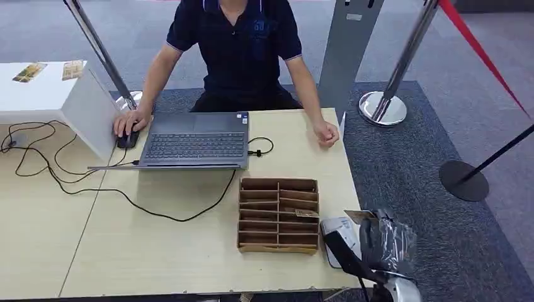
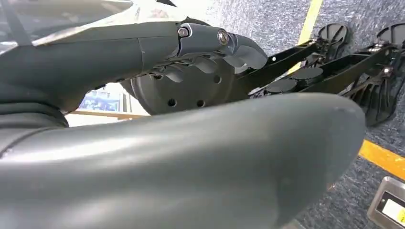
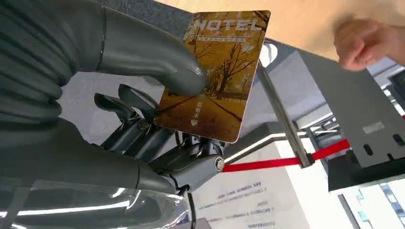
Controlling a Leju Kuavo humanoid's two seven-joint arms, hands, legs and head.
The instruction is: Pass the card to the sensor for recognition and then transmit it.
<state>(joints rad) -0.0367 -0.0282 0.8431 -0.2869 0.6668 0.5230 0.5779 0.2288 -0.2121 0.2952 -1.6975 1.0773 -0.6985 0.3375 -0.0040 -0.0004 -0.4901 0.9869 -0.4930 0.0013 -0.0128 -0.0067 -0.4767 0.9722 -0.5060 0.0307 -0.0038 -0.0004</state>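
My right hand point(image 1: 385, 246) hangs past the table's near right corner and pinches a brown hotel card point(image 1: 359, 216) between thumb and fingers. The card is held just over the far right edge of the white sensor point(image 1: 337, 236), which lies on the table corner. In the right wrist view the card point(image 3: 217, 76) shows a golden tree picture and the word HOTEL, with the thumb of my right hand point(image 3: 143, 119) pressed on its face. My left hand point(image 2: 157, 157) hangs low by the floor, fingers point(image 2: 205, 45) loosely extended, holding nothing.
A cardboard card rack point(image 1: 278, 215) stands left of the sensor, one card point(image 1: 306, 213) in a slot. Across the table a seated person point(image 1: 239, 50) faces a laptop point(image 1: 195, 141), one hand on a mouse point(image 1: 128, 138), the other fist point(image 1: 326, 133) resting near the right edge. Stanchion bases point(image 1: 383, 108) stand on the carpet.
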